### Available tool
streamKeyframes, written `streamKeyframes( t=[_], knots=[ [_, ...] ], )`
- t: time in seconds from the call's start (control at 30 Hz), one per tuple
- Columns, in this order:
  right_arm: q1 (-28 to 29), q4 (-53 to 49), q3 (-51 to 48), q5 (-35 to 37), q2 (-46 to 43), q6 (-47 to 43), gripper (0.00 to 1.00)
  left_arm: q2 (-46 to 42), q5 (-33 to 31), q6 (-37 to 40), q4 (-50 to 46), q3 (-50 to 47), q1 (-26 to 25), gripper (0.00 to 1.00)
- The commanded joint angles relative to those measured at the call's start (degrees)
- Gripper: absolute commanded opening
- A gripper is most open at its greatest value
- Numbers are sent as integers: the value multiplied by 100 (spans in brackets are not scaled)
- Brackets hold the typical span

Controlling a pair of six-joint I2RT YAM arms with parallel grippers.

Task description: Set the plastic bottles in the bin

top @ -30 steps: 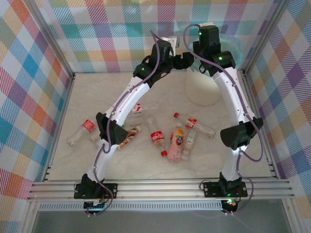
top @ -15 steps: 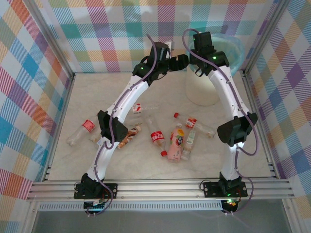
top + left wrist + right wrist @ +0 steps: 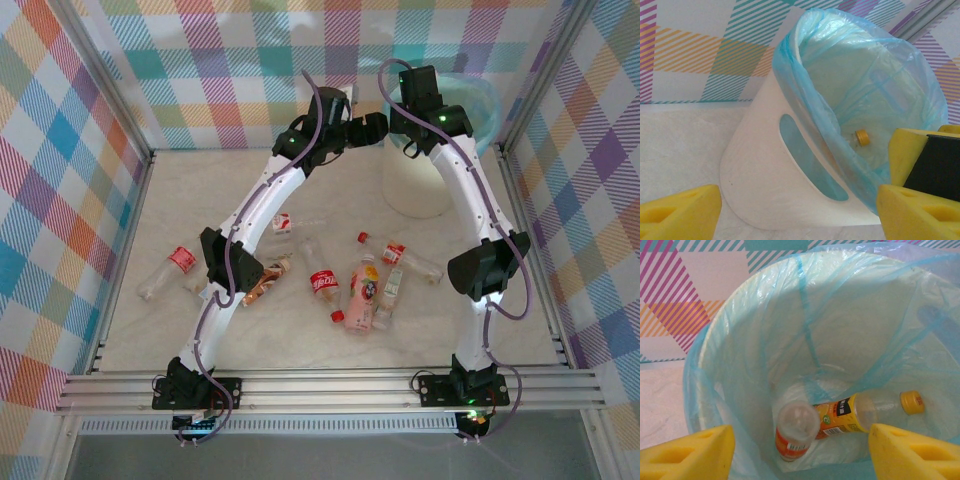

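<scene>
Our right gripper (image 3: 800,455) hangs wide open and empty above the bin (image 3: 695,370), whose rim rings two plastic bottles (image 3: 850,412) directly below it. Our left gripper (image 3: 800,215), also spread and empty, faces the bin's outer wall. The other bottles (image 3: 362,290) lie nearer to us than both, on the open desk (image 3: 300,340).

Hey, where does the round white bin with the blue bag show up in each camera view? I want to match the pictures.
Top external: the round white bin stands upper right of centre.
Left wrist: centre of the picture, leaning in the frame, its outer wall and mouth both showing.
Right wrist: looked down into from above.
Shared landmark: the light blue plastic bag folded over its rim.
</scene>
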Motion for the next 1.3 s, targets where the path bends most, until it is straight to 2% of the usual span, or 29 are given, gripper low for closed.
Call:
streamKeyframes(
  t=[0.0,0.3,0.4,0.57,0.67,0.83,1.0,1.17,1.27],
  knots=[
    [23,-59,360,-334,-267,145,71,-340,84,-54,-96,198,-14,80],
    [31,-372,572,-1186,-640,321,70,-1019,97,212,-1164,-84,-22,80],
    [57,-450,418,-1565,-861,417,70,-1713,152,244,-1036,-1048,-22,80],
    [92,-362,-235,-1997,-1452,590,69,-3272,-18,226,-231,-3352,-22,81],
    [149,-56,-942,-2245,-1921,629,68,-3990,-318,236,-87,-4245,-21,81],
    [424,1168,-2800,-2748,-3038,441,67,-4925,-340,247,-120,-5411,-22,82],
    [913,2223,-4438,-3073,-4067,-80,67,-5943,25,440,-24,-6720,-89,82],
    [1305,2325,-5560,-3341,-4692,-660,66,-6669,-120,517,-628,-7542,-229,82],
    [1449,2229,-6142,-3388,-5052,-820,66,-7079,-147,293,-657,-8270,-290,83]
  ],
)
